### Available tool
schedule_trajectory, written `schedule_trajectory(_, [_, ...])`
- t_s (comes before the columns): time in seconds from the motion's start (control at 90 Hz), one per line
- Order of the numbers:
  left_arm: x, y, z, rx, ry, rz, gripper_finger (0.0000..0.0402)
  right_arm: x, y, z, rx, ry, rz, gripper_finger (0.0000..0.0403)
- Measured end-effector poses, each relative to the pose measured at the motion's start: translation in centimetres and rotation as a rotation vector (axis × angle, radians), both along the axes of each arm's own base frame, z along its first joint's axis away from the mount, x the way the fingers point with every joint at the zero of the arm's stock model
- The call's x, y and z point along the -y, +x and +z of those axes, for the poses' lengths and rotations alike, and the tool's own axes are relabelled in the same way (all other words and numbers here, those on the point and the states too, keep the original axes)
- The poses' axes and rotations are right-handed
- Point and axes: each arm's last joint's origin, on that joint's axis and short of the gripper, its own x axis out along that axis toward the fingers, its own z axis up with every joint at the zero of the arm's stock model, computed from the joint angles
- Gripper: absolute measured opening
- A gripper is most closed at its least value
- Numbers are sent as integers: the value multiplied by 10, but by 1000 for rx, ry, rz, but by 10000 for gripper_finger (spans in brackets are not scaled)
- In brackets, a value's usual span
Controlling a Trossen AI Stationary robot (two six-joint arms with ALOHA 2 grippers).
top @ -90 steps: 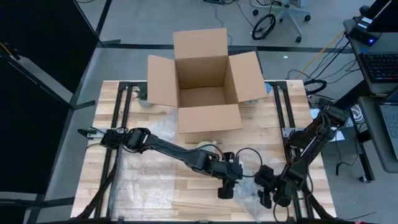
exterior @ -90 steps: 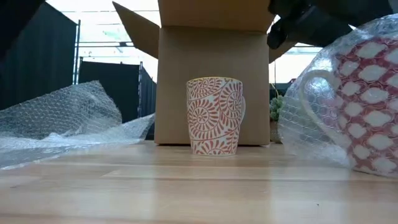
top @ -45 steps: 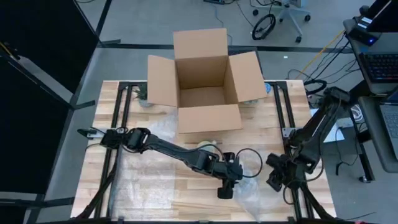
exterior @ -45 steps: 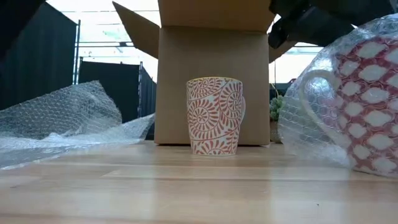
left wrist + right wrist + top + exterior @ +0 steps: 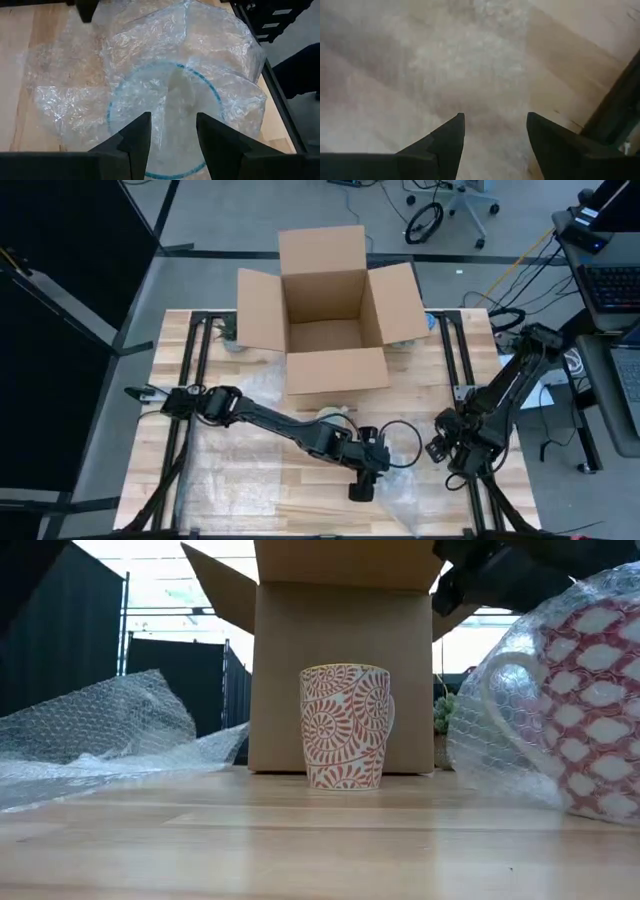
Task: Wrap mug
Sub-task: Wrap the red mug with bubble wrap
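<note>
One cardboard box (image 5: 325, 320) at back; bubble wrap (image 5: 150, 45) at front centre; mug (image 5: 590, 710) lying inside wrap, under left gripper (image 5: 172, 117), jaws spread. Right gripper (image 5: 495, 116) aside, also spread. Ceramic: stiff, breakable, probably slippery through plastic; best taken at rim

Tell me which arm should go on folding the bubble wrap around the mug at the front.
Left. Its hand hangs open directly over the wrapped mug and its bubble wrap. The right hand is open but off at the table's right edge, over the edge of the wrap, so it would probably have to travel first.
</note>
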Motion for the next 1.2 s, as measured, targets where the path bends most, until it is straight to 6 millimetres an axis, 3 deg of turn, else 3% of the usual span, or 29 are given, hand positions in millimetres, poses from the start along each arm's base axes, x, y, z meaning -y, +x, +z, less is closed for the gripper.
schedule_trajectory(0.211, [0, 0, 0, 2, 10, -10, 145, -8, 5, -33, 75, 84, -2, 189])
schedule_trajectory(0.378, [-1, 1, 0, 3, 8, -7, 145, -14, 10, -33, 138, 119, 65, 114])
schedule_trajectory(0.489, [1, 1, -3, 2, 8, -10, 145, -19, 14, -22, 187, 134, 125, 32])
schedule_trajectory(0.544, [1, 1, -5, -3, 10, -11, 145, -23, 17, -14, 210, 140, 165, 11])
schedule_trajectory(0.9, [2, 2, -5, 2, 3, -5, 145, -39, 35, 49, 438, 19, 281, 3])
schedule_trajectory(1.2, [2, 3, -4, 14, -2, -4, 145, -48, 45, 61, 596, -33, 345, 1])
